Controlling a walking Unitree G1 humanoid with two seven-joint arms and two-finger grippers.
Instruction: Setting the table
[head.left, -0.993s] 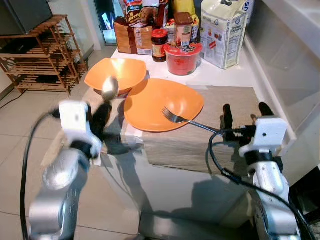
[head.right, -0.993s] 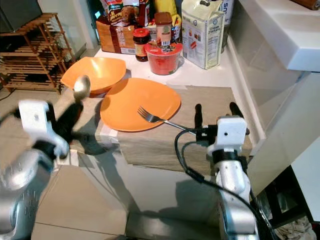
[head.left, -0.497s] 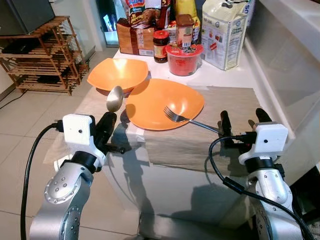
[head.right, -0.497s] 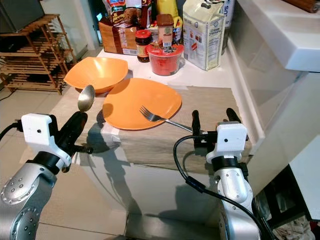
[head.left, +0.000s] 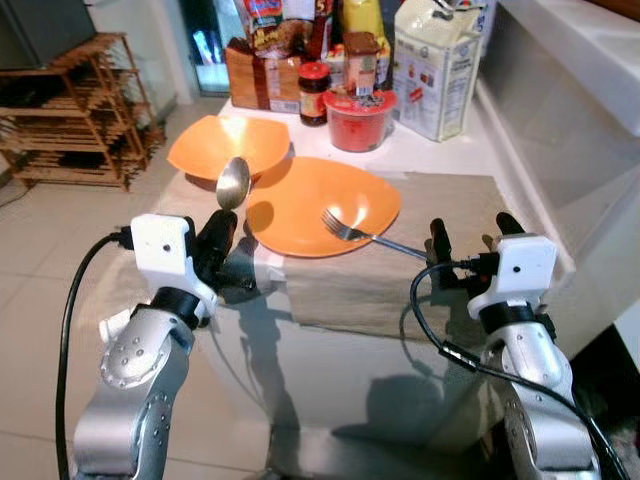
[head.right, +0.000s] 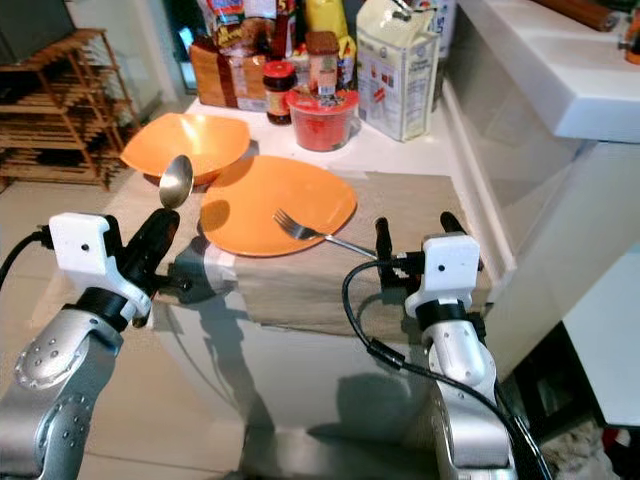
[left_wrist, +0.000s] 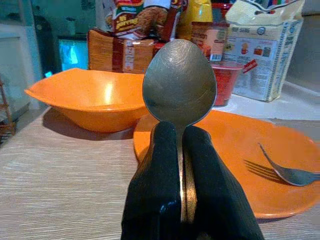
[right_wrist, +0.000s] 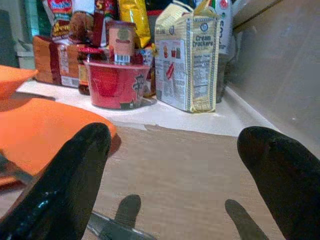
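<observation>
The left gripper is closed on the handle of the spoon, bowl end up, at the left edge of the desk near the orange plate. The right gripper stands wide open and empty beside the fork, which leans on the plate. The spoon could slip or knock the orange bowl if it comes down badly.

Our left gripper sits centre-left, fingers pressed together around a spoon; our right gripper sits lower right, fingers spread wide.
</observation>
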